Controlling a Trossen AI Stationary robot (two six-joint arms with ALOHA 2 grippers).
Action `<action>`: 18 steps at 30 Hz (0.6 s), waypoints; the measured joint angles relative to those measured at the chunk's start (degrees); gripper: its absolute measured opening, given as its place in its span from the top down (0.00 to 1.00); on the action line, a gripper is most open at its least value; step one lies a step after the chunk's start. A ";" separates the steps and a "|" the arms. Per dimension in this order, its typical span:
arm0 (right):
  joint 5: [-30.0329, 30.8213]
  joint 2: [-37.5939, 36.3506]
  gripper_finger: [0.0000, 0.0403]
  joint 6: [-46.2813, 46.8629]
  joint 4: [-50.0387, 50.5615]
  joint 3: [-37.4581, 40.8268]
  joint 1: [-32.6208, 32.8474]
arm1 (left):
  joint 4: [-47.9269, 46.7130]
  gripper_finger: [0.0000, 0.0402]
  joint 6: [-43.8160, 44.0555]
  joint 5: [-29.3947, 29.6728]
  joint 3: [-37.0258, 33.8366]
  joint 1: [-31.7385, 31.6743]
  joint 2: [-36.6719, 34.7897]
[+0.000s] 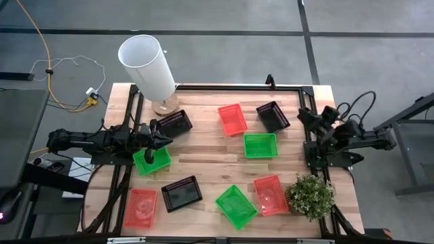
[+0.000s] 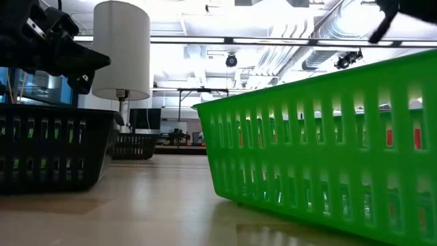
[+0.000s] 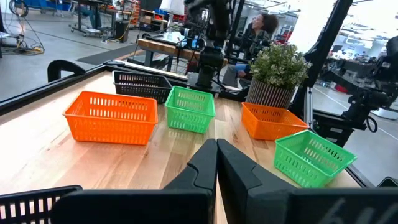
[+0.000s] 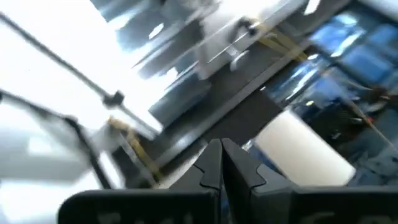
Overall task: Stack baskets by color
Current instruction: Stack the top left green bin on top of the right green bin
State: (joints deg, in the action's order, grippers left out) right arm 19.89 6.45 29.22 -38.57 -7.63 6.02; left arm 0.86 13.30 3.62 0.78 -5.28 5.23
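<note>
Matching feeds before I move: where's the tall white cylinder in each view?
High view: white cylinder, back left of the table.
Low view: upper left.
Left wrist view: not in it.
Right wrist view: lower right.
Shared landmark: front green basket, in high, low, left wrist views.

Right gripper (image 4: 221, 163) has its two dark fingers (image 4: 210, 165) pressed together, no gap between the jaws, nothing held. Beyond the jaw tips and off to one side sits a white cylinder (image 4: 303, 155), tilted in view. Farther past the jaws: blurred ceiling beams and bright light, details unreadable.
</note>
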 joint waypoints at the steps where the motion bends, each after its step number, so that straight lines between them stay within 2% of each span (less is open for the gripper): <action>1: -1.73 1.39 1.00 -2.15 1.63 -1.64 0.00 | 0.02 1.00 0.01 0.00 0.01 0.00 0.02; 5: -3.83 6.54 1.00 -8.00 12.59 -7.57 0.00 | 0.02 1.00 0.00 0.00 0.02 0.00 0.02; 10: -2.81 12.77 1.00 -7.66 25.64 -11.95 0.00 | 0.00 1.00 0.01 0.00 0.02 0.00 0.02; 14: -4.03 17.11 1.00 -6.74 27.90 -12.49 0.00 | 0.10 1.00 -3.55 1.14 0.01 0.00 0.02; 18: -3.30 20.53 1.00 -6.01 26.86 -12.49 -0.01 | 3.67 1.00 -5.83 5.23 0.00 0.00 0.02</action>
State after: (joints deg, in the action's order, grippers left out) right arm 16.59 26.98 23.21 -11.71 -20.12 6.02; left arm 4.53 7.47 8.84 0.78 -5.28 5.26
